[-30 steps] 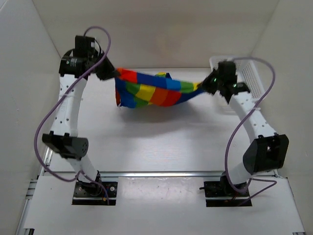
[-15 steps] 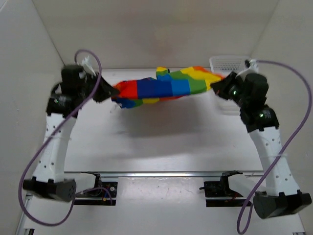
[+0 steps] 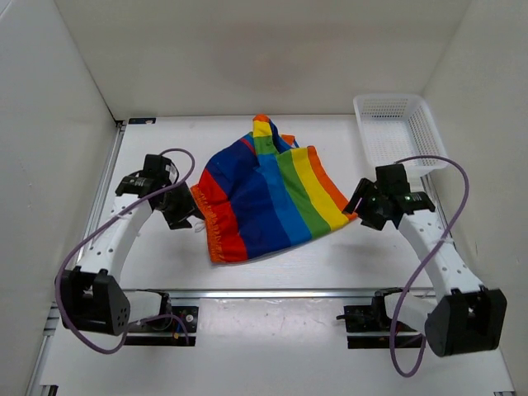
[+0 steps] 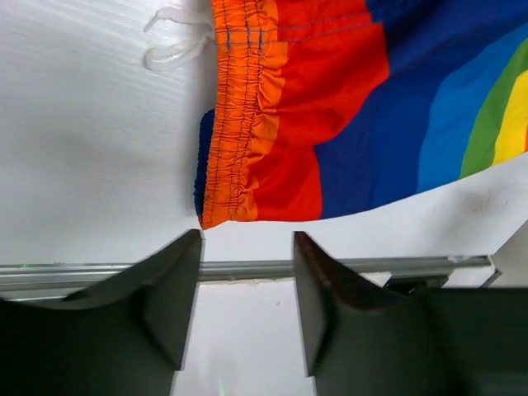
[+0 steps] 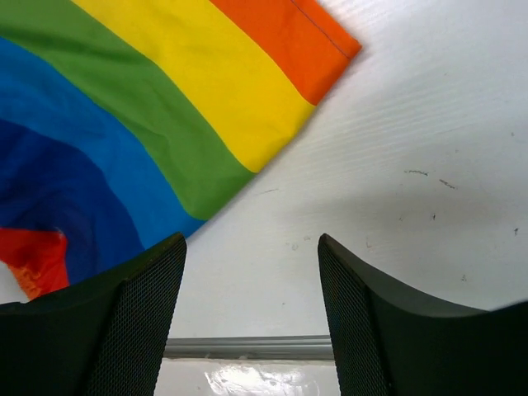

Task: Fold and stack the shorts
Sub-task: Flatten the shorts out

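Note:
The rainbow-striped shorts (image 3: 268,194) lie spread on the white table, waistband at the left, a bunched fold at the far end. In the left wrist view the orange elastic waistband (image 4: 239,115) and white drawstring (image 4: 177,37) show just past my fingers. My left gripper (image 3: 191,216) (image 4: 246,247) stands open beside the waistband corner, holding nothing. My right gripper (image 3: 356,206) (image 5: 252,247) is open just off the orange hem corner (image 5: 322,41), with nothing between its fingers.
A white mesh basket (image 3: 396,132) stands at the back right of the table. White walls close in the left, back and right. A metal rail (image 3: 272,293) runs along the table's near edge by the arm bases.
Both arms came down and toward the near edge with the shorts, which now lie on the table. Both grippers have opened and let go of the fabric.

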Available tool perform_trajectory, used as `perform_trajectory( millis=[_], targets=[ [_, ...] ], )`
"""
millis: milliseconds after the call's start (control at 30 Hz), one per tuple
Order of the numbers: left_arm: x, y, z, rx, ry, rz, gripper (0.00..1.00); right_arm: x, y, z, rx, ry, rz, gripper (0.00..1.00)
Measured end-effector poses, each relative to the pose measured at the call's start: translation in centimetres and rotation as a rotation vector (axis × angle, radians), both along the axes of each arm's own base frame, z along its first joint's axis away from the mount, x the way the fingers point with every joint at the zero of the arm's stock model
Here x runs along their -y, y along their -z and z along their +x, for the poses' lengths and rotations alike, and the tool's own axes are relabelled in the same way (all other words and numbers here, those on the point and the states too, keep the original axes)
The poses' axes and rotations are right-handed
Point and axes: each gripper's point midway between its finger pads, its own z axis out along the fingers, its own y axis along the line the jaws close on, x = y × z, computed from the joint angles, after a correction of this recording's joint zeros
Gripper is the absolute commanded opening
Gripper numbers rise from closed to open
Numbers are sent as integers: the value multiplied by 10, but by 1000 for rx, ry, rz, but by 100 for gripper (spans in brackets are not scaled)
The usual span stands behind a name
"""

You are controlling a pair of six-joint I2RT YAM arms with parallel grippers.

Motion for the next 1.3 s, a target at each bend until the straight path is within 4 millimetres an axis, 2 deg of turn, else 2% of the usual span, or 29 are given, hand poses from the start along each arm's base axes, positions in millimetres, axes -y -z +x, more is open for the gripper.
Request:
perform_trajectory(
  millis=[67, 100, 167, 200, 300, 367, 433, 533, 567, 600, 800, 933, 1033, 1067, 1100, 1167, 1200, 1300],
  targets=[
    [-2, -7, -2, 33, 2, 10, 54, 3, -15, -2, 60, 11, 1, 67],
    [-2, -9, -5, 44, 2, 8, 57, 4, -21, -4, 82, 14, 2, 67],
    [1, -5, -17, 52, 5, -2, 65, 5, -30, -9, 119, 20, 6, 64],
    [4, 1, -27, 36, 10, -10, 73, 6, -29, -12, 127, 22, 7, 61],
    [16, 26, -58, -47, 21, -40, 80, 7, -9, -27, 80, 33, 11, 61],
    [23, 44, -74, -112, 25, -53, 92, 8, 12, -41, 8, 35, 11, 62],
    [27, 59, -83, -160, 23, -57, 92, 7, 26, -52, -47, 39, 17, 64],
    [30, 75, -87, -209, 8, -58, 82, 4, 32, -56, -74, 41, 35, 65],
    [31, 80, -87, -223, 4, -57, 74, 3, 32, -55, -74, 41, 39, 65],
    [32, 84, -87, -234, -2, -55, 72, 3, 33, -54, -77, 40, 42, 65],
    [40, 98, -81, -246, -7, -44, 71, -1, 37, -51, -94, 33, 54, 65],
    [47, 104, -70, -259, 0, -20, 71, -2, 37, -50, -89, 29, 61, 70],
    [53, 111, -60, -271, 9, 4, 59, -3, 39, -47, -92, 27, 66, 79],
    [55, 115, -58, -280, 14, 16, 51, -3, 39, -46, -94, 28, 66, 79],
    [56, 118, -57, -289, 16, 26, 32, -3, 40, -45, -97, 29, 67, 79],
    [58, 126, -56, -310, 21, 45, 16, -2, 43, -42, -99, 36, 67, 79],
    [59, 127, -57, -318, 26, 49, 11, 0, 44, -39, -100, 43, 66, 79],
    [61, 124, -50, -298, 36, 56, 11, 6, 54, -27, -107, 72, 75, 76]
  ],
)
